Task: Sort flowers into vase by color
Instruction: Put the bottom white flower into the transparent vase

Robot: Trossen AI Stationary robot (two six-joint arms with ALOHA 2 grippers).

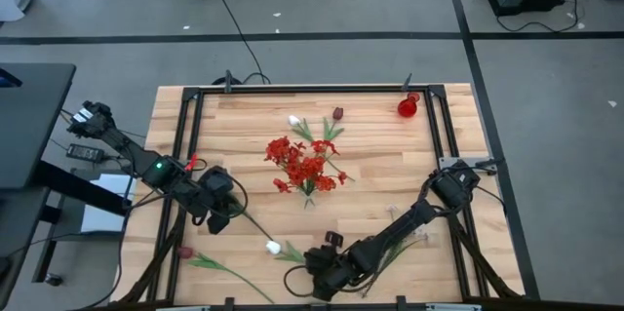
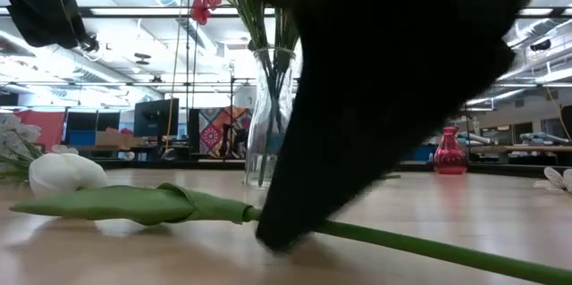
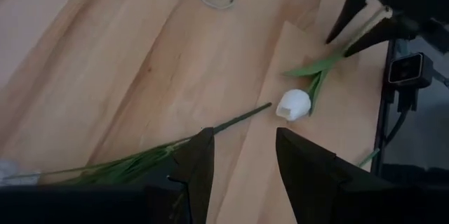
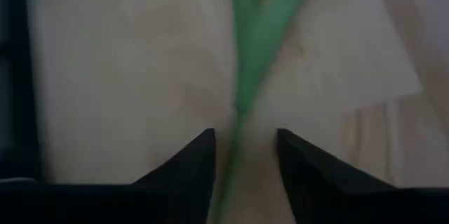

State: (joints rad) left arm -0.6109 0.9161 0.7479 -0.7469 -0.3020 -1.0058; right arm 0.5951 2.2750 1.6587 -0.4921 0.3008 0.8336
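Green tulip stem (image 4: 245,90) runs lengthwise between right gripper's (image 4: 244,155) parted, unclenched fingers.

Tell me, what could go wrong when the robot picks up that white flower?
1. The right gripper has its fingers either side of the white tulip's thin green stem but not visibly pinching it, so the stem could slip out.
2. The clear glass vase of red blossoms is tall and narrow, so a swinging stem might knock it.
3. The left gripper waits open close by, and the arms might bump.
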